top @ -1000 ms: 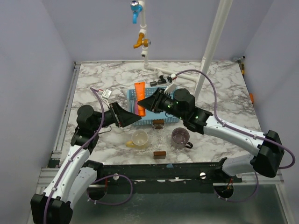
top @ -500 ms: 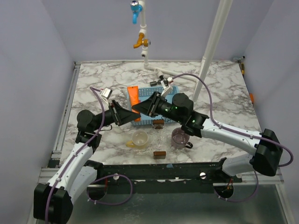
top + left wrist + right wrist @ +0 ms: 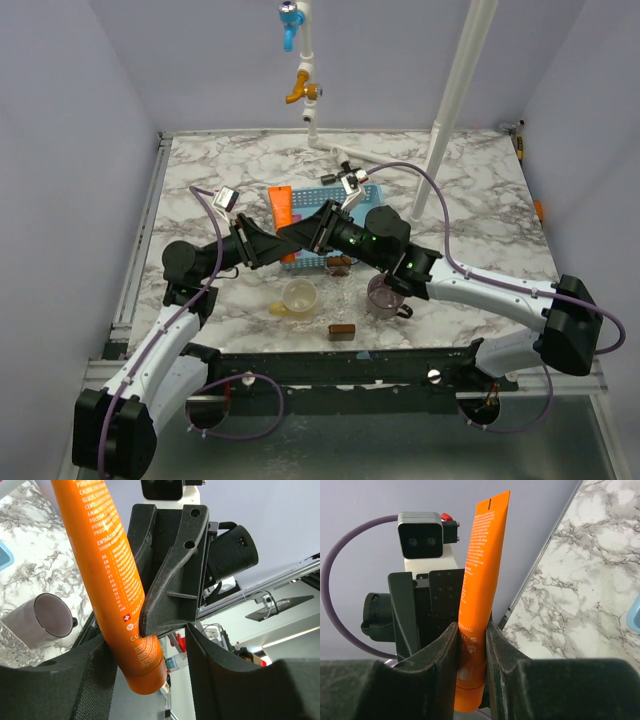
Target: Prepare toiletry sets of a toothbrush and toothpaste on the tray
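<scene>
The toothpaste (image 3: 281,206), a flat orange tube, hangs in the air over the left end of the blue tray (image 3: 308,262). My right gripper (image 3: 297,233) is shut on its lower part, both pads pressed against it (image 3: 472,627). My left gripper (image 3: 270,243) faces the right one, and the tube's cap end (image 3: 145,672) sits between its jaws. One left finger (image 3: 95,680) touches the tube. The other finger (image 3: 210,680) stands apart from it, so the left gripper (image 3: 147,640) is open. The toothbrush lies in the tray's left end, partly hidden behind the tube.
A cream cup (image 3: 299,296) and a purple cup (image 3: 386,293) stand in front of the tray. Two small brown blocks (image 3: 342,331) (image 3: 339,264) lie near them. A white pole (image 3: 450,110) slants up at the back right, and tap pipes (image 3: 305,80) hang at the back.
My right gripper has carried the toothpaste leftward to the left gripper. The left gripper has come up around the tube's cap end and its jaws have narrowed.
</scene>
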You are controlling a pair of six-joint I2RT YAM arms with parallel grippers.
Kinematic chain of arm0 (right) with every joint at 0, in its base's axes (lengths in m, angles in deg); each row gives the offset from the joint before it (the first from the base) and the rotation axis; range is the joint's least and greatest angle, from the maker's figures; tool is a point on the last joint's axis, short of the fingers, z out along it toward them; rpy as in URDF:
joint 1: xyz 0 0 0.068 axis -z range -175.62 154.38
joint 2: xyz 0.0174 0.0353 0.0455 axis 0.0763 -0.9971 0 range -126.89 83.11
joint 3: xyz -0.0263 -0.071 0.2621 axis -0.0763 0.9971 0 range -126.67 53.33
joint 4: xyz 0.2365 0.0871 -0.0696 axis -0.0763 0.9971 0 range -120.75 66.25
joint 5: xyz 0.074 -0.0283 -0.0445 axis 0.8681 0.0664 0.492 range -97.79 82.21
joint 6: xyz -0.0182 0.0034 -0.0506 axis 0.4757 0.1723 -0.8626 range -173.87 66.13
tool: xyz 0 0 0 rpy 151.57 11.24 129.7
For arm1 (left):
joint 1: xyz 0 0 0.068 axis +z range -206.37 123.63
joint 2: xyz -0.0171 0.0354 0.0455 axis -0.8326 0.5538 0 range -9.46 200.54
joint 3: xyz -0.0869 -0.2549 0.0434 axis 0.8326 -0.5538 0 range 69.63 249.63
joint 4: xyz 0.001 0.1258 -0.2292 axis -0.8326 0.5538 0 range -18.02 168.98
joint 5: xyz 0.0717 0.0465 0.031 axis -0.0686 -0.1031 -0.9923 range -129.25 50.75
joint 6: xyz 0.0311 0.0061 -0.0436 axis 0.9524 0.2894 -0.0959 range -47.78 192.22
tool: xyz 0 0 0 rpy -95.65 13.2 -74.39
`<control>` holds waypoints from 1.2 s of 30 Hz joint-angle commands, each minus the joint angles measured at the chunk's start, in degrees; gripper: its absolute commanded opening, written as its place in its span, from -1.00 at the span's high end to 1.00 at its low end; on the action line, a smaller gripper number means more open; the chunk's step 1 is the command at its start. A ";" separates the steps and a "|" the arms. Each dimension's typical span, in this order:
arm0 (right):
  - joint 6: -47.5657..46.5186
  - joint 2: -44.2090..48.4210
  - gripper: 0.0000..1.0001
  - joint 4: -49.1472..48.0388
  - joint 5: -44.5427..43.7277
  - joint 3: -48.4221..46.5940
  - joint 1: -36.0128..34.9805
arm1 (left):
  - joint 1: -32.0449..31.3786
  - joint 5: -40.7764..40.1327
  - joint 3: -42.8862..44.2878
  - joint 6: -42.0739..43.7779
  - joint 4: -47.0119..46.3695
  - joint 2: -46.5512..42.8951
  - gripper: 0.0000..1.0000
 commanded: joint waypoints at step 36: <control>0.05 1.89 0.21 -5.07 -5.44 1.33 -2.44 | -0.33 2.58 -1.38 2.79 0.58 -4.83 1.00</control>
